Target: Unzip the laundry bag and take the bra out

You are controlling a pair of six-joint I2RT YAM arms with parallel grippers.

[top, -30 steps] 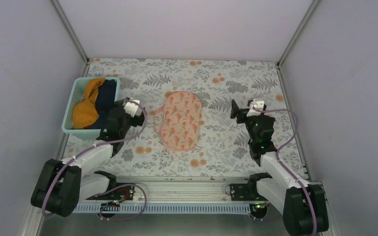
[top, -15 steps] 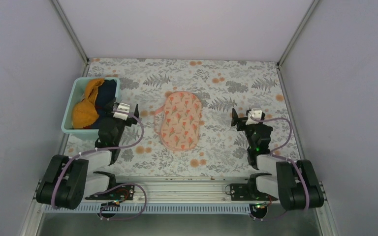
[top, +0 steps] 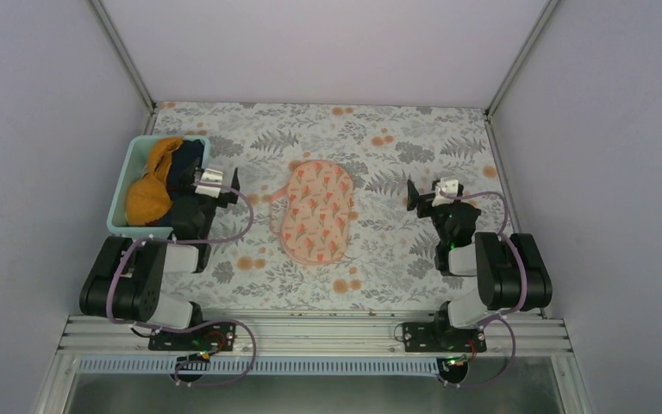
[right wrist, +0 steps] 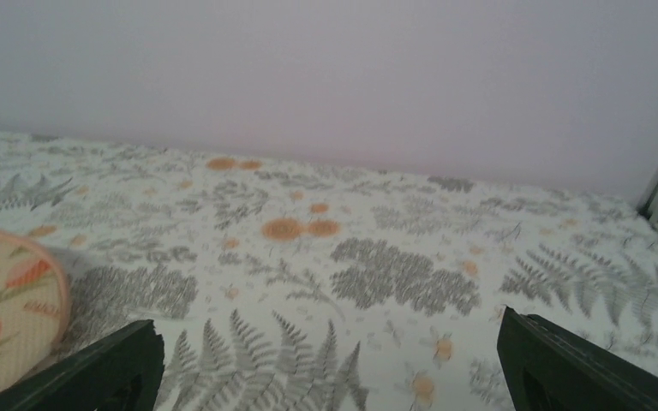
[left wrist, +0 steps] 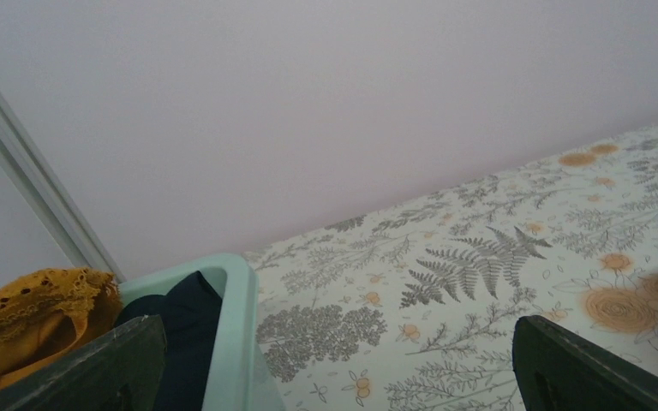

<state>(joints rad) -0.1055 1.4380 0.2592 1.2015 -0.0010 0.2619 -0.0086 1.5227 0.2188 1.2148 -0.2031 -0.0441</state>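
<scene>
The laundry bag (top: 316, 211), a flat oval peach pouch with orange-red flowers, lies mid-table; its rounded edge (right wrist: 4, 308) shows at the left of the right wrist view. The mustard bra (top: 149, 191) lies in the teal bin (top: 119, 226), and its lacy fabric (left wrist: 26, 308) shows in the left wrist view. My left gripper (top: 224, 183) (left wrist: 338, 377) hangs open and empty between the bin and the bag, touching neither. My right gripper (top: 421, 197) (right wrist: 330, 368) is open and empty to the right of the bag. I cannot make out the bag's zipper.
Dark navy clothing (top: 185, 168) (left wrist: 180, 317) fills the bin beside the bra. The bin's rim (left wrist: 231, 325) stands close to my left finger. A floral cloth (top: 379, 259) covers the table, and pale walls enclose it on three sides.
The left gripper has shifted slightly away from the near edge and turned, and the right gripper has come down lower. Both stayed open. The bag and bin have not moved.
</scene>
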